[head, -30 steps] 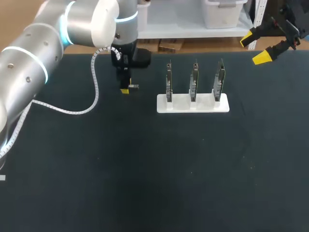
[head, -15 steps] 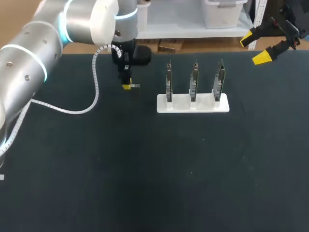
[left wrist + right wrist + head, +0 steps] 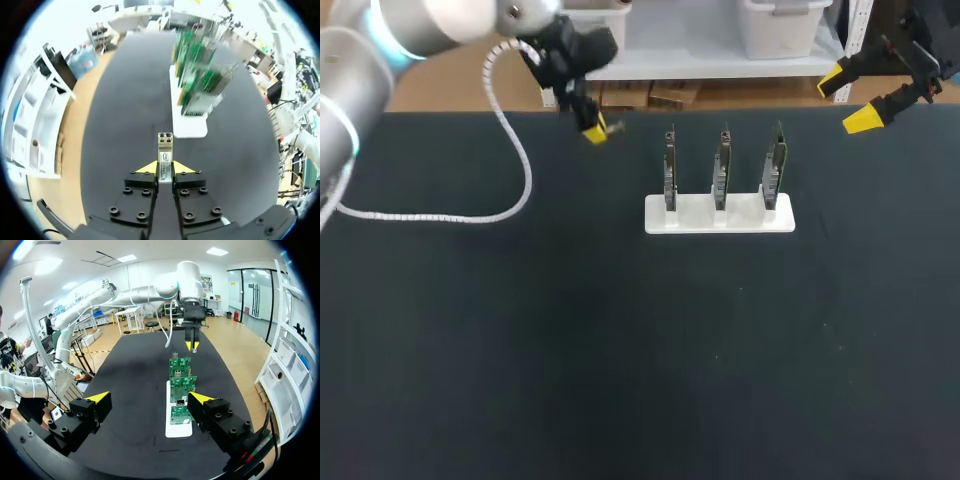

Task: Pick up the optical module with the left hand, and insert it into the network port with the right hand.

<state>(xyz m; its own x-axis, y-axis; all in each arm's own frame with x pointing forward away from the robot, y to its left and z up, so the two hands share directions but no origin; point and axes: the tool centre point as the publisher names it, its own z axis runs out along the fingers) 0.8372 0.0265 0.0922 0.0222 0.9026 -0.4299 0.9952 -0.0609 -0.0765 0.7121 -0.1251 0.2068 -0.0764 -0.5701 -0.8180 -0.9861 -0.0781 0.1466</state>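
Above the table's (image 3: pixel 620 350) far left part: optical module (image 3: pixel 165 150), silver, clamped between the yellow tips of the left gripper (image 3: pixel 165 168), its end jutting ahead toward the boards, held off the surface. Just right of it: white stand (image 3: pixel 720 217) bearing three upright green circuit boards (image 3: pixel 722 165). Far right corner: right gripper (image 3: pixel 855 95), fingers spread wide, holding nothing.

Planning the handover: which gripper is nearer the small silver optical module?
Left. The left gripper is shut on the silver optical module; the right gripper hangs open beyond the white stand.
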